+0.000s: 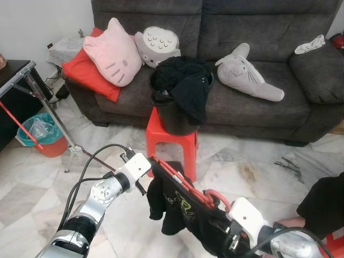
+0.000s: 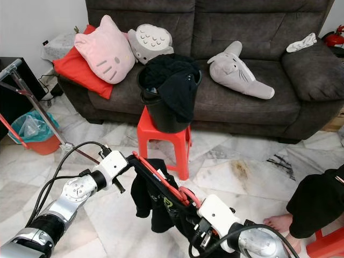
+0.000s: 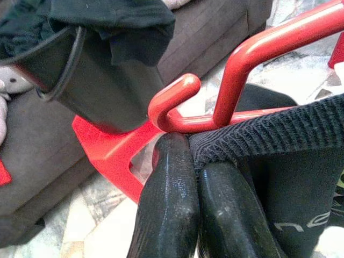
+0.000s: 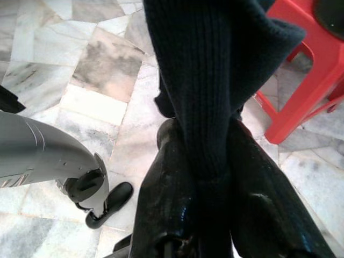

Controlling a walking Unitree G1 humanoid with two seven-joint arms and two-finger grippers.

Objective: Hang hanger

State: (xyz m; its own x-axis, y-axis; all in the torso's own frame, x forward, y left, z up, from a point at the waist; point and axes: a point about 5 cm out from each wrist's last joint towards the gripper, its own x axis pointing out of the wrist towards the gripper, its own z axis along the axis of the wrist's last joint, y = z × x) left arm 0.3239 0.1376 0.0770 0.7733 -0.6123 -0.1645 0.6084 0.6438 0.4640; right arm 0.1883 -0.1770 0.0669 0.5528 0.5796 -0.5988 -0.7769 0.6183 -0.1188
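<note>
A red hanger (image 1: 180,180) carries a black garment (image 1: 169,207) and is held slanted above the marble floor between my two grippers. My left gripper (image 1: 150,164) is shut at the hanger's upper left end. In the left wrist view its fingertips (image 3: 172,156) pinch where the red hanger (image 3: 236,70) meets the ribbed black cloth (image 3: 258,134). My right gripper (image 1: 224,217) is at the lower right end, beside the hanger's curved hook (image 1: 216,196). It is shut on a fold of the ribbed black garment (image 4: 209,64).
A metal drying rack (image 1: 32,88) with a red bar stands at the left, with a teal-lined bin (image 1: 43,134) under it. Ahead, a red stool (image 1: 172,142) bears a black bucket (image 1: 174,115) of dark clothes before the grey sofa (image 1: 242,102). A person's foot (image 2: 277,223) is at the right.
</note>
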